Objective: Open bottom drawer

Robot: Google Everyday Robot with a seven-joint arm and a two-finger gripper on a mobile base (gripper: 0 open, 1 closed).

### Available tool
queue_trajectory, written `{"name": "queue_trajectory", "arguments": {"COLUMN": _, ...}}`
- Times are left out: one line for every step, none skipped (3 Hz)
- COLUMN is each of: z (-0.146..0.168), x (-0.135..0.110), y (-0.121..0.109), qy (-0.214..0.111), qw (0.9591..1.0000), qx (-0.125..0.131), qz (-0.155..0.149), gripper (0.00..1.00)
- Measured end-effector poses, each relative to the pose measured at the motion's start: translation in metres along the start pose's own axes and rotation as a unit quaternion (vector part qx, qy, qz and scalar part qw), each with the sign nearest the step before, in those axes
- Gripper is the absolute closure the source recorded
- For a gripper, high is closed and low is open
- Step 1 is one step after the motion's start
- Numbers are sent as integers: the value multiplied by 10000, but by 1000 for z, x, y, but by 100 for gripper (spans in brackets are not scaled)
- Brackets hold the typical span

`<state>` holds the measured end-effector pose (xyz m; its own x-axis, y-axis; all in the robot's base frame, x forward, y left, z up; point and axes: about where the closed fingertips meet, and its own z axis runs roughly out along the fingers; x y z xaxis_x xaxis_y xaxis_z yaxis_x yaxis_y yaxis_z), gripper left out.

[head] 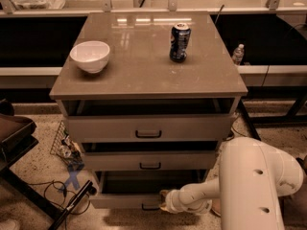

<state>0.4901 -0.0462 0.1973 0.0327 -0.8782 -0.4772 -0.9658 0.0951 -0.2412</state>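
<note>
The bottom drawer (115, 201) is the lowest pale grey-beige front of the three-drawer cabinet, with a small black pull handle (149, 207). It stands pulled out a little, with a dark gap above its front. My gripper (164, 202) reaches in from the lower right on the white arm (249, 186) and sits at the drawer's front by the handle. The middle drawer (148, 161) and top drawer (148, 128) lie above it.
A white bowl (90, 56) and a blue soda can (180, 42) stand on the cabinet top (144, 75). A dark chair (14, 133) and cables (67, 186) lie at the left on the floor. A small bottle (238, 53) stands behind at the right.
</note>
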Motion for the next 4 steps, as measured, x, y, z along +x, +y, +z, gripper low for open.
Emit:
{"name": "queue_trajectory", "arguments": {"z": 1, "x": -1, "y": 1, "qy": -5, "qw": 10000, "qx": -9, "qz": -1, "gripper": 87}}
{"name": "queue_trajectory", "arguments": {"z": 2, "x": -1, "y": 2, "qy": -10, "qw": 10000, "qx": -17, "qz": -2, "gripper": 100}}
{"name": "queue_trajectory", "arguments": {"z": 2, "x": -1, "y": 2, "qy": -10, "qw": 10000, "qx": -17, "qz": -2, "gripper": 100}}
{"name": "queue_trajectory", "arguments": {"z": -16, "x": 21, "y": 45, "qy": 94, "qw": 9988, "qx": -282, "qz": 382, "gripper": 100}}
